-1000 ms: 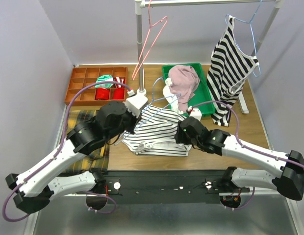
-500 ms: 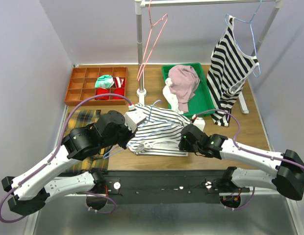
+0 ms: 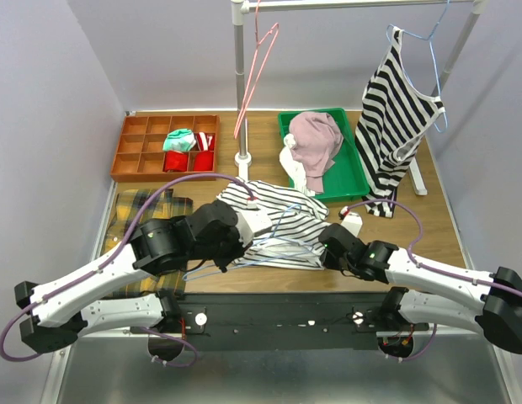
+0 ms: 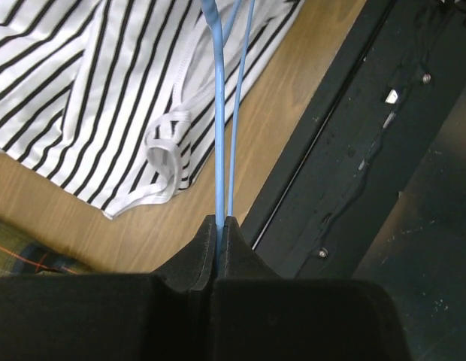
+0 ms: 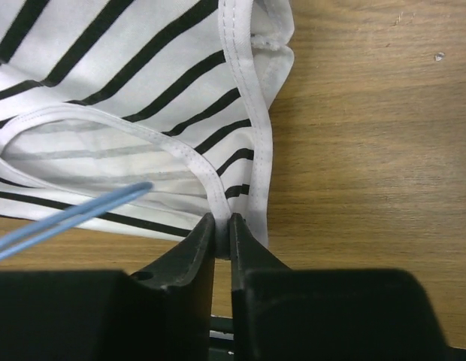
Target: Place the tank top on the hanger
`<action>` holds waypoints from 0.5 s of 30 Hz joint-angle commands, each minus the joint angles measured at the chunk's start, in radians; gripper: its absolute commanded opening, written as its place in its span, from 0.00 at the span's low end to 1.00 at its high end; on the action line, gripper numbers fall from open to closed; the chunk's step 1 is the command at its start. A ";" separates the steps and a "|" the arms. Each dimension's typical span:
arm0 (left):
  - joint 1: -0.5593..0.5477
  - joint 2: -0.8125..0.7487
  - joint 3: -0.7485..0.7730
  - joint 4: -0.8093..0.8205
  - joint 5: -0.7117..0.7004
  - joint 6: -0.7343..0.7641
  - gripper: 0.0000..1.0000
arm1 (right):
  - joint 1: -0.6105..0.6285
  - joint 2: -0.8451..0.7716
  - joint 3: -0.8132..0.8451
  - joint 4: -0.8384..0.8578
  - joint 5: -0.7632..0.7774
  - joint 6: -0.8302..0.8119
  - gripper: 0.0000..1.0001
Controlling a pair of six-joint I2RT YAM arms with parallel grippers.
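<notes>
We find the left tool (image 4: 219,226) clenched on the hanger (image 4: 217,113), and the right tool (image 5: 222,226) pinching the tank top (image 5: 105,83) by its white edging. The top lies on the desk (image 5: 368,150). The hanger is not yet inside it, so we judge threading barely begun.

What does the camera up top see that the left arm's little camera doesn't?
Only the top camera shows the pink hanger, the green tray, the hanging wide-striped top and the right gripper at the tank top's corner. Only the left wrist camera shows, close up, the left gripper shut on the blue hanger's wires. Both show the tank top, the blue hanger and the wooden table.
</notes>
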 commanded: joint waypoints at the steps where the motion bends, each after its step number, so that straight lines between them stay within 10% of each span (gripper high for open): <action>1: -0.035 0.043 0.007 -0.015 0.036 0.018 0.00 | -0.001 -0.028 -0.009 -0.021 0.055 0.038 0.18; 15: -0.044 0.115 0.057 -0.019 0.000 0.045 0.00 | -0.001 -0.061 0.077 -0.075 0.092 -0.012 0.03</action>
